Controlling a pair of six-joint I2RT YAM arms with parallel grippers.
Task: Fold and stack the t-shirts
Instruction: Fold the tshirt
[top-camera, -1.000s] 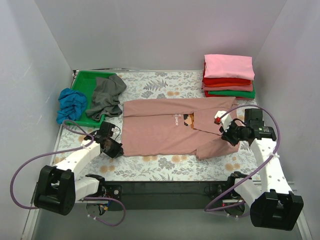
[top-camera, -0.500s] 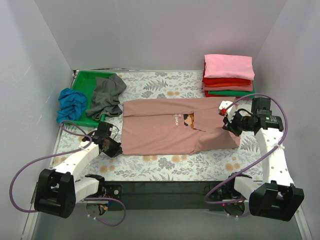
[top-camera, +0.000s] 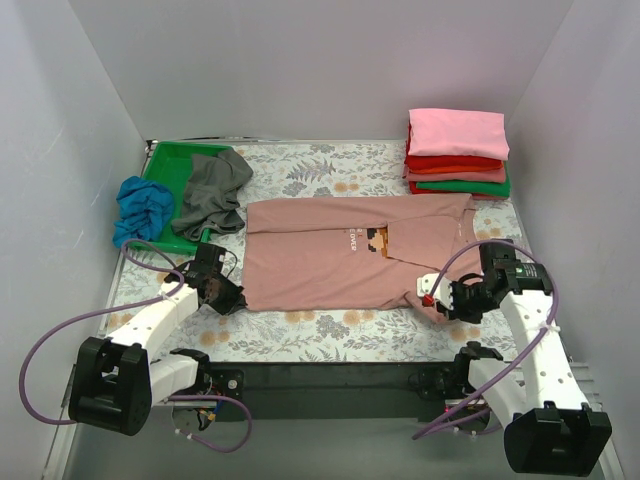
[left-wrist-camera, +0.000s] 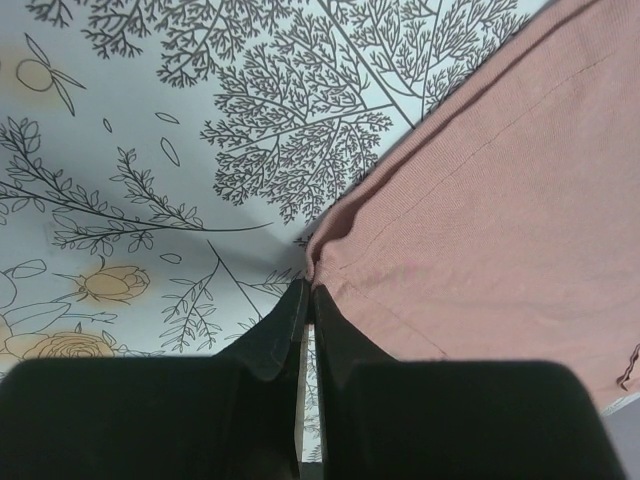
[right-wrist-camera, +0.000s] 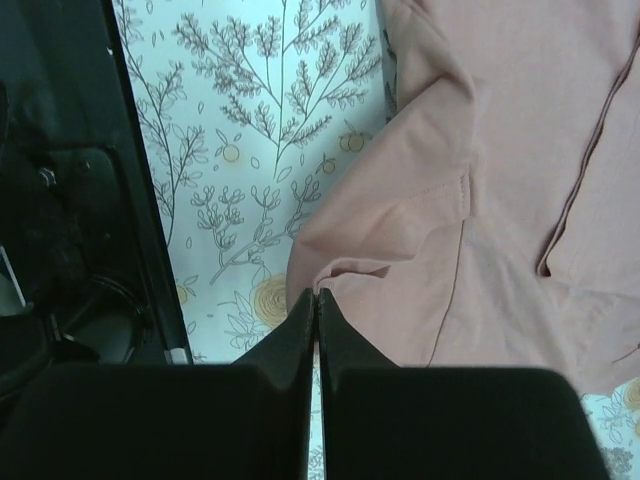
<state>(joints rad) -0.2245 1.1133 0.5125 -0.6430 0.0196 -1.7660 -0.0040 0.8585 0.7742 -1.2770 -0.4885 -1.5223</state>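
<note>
Pink shirt (top-camera: 340, 255) pinched by left end effector (top-camera: 236, 298) and right end effector (top-camera: 429, 294). Right one still above the table at near corner. Ready to fold.

A robot lab test cell: plain white panels (top-camera: 320, 70) box in a bench (top-camera: 320, 378) with a floral cover (top-camera: 320, 165). A cabled left arm (top-camera: 150, 318) and right arm (top-camera: 535, 345) are bolted at its near edge, with a pink t-shirt (top-camera: 320, 265) spread between them.
</note>
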